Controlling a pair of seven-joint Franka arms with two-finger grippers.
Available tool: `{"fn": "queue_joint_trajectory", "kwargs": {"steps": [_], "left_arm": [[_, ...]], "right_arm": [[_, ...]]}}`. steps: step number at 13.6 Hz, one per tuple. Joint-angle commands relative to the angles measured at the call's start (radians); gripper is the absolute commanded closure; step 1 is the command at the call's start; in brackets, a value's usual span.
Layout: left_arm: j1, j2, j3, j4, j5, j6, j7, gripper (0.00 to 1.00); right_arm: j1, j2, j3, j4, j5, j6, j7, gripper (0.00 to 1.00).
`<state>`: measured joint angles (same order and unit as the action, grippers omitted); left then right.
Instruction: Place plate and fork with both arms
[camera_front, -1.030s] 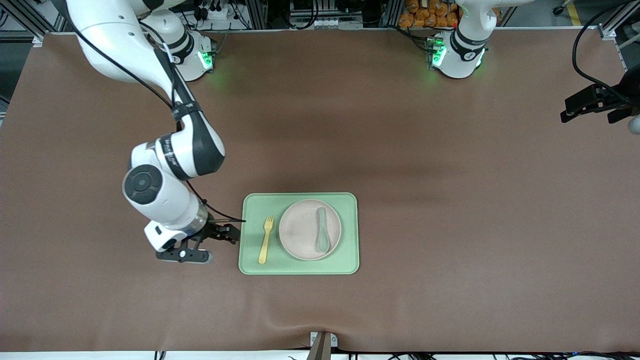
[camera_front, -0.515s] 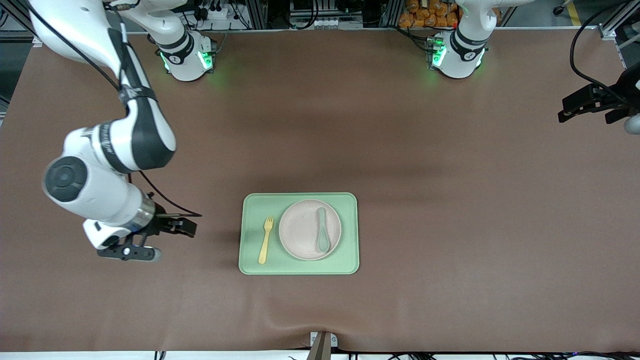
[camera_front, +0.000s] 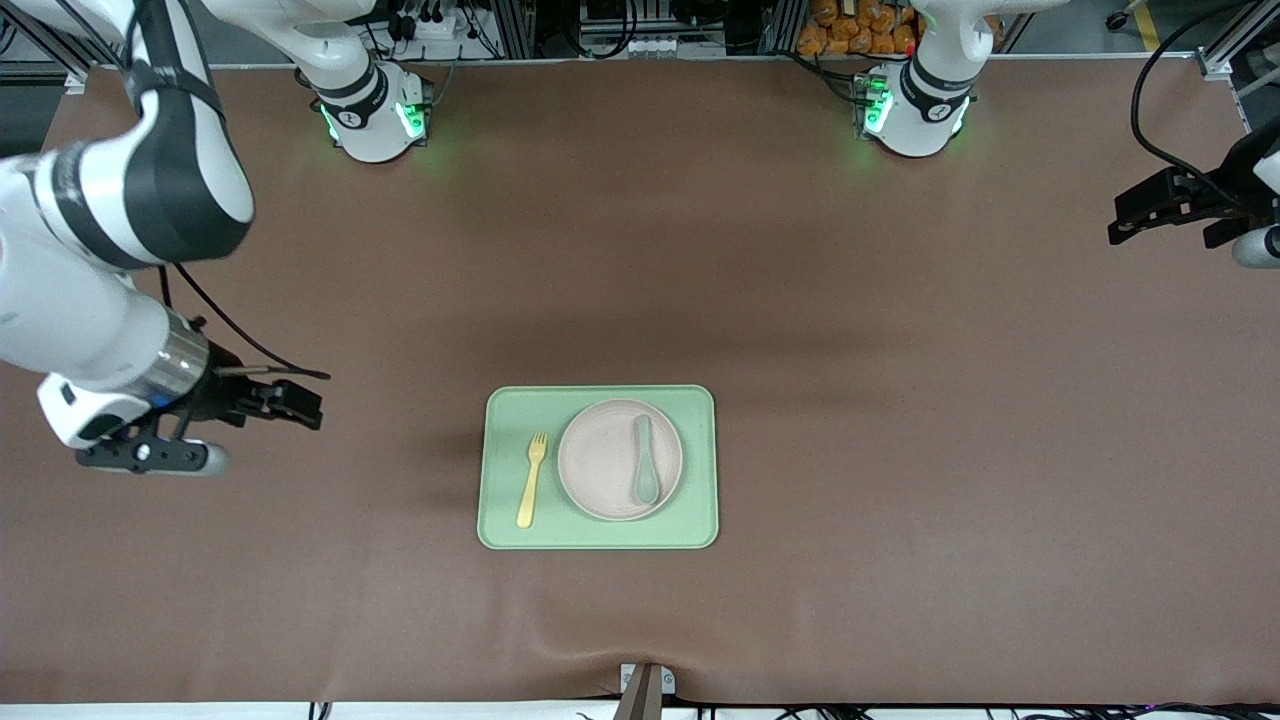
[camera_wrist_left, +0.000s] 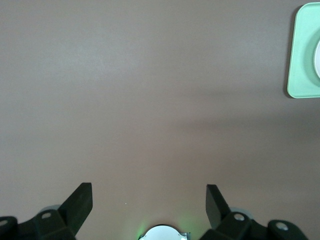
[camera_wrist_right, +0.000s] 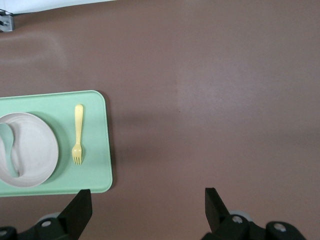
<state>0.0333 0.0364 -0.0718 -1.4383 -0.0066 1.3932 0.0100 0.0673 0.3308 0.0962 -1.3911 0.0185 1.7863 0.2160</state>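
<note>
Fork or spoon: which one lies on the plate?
The grey-green spoon lies on the plate; the yellow fork lies beside it, directly on the green tray.

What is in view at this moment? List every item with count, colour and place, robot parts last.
rectangular light green tray: one, light green, on the table at mid-length, toward the front camera's edge.
round pale beige plate: one, off-white, on the tray, in its half toward the left arm's end.
grey-green spoon: one, grey-green, lying on the plate.
small yellow plastic fork: one, yellow, flat on the tray beside the plate, toward the right arm's end.
brown table cover: one, brown, under everything.
right gripper: one, black, open, empty, over bare table toward the right arm's end.
left gripper: one, black, open, empty, over the left arm's end of the table.
</note>
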Motion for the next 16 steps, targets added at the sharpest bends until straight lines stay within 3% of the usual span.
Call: {"fn": "queue_joint_trajectory", "kwargs": {"steps": [1,3,6,10,14,16], "left_arm": [[0.004,0.000,-0.006,0.007,0.023,0.006,0.016,0.00],[0.004,0.000,-0.006,0.006,0.023,0.006,0.018,0.00],[0.007,0.000,-0.005,0.006,0.023,0.006,0.018,0.00],[0.005,0.000,-0.005,0.006,0.023,0.006,0.018,0.00],[0.007,0.000,-0.005,0.006,0.023,0.006,0.018,0.00],[0.005,0.000,-0.005,0.006,0.023,0.006,0.018,0.00]], "right_arm": [[-0.047,-0.171,0.023,-0.161,0.006,0.004,-0.020,0.00],[-0.060,-0.267,0.023,-0.238,0.011,0.001,-0.021,0.00],[-0.080,-0.338,0.023,-0.243,0.011,-0.077,-0.059,0.00],[-0.096,-0.325,0.022,-0.122,0.006,-0.094,-0.090,0.00],[-0.109,-0.325,0.019,-0.025,0.000,-0.223,-0.093,0.00],[-0.124,-0.325,0.017,-0.049,-0.005,-0.252,-0.133,0.00]]}}
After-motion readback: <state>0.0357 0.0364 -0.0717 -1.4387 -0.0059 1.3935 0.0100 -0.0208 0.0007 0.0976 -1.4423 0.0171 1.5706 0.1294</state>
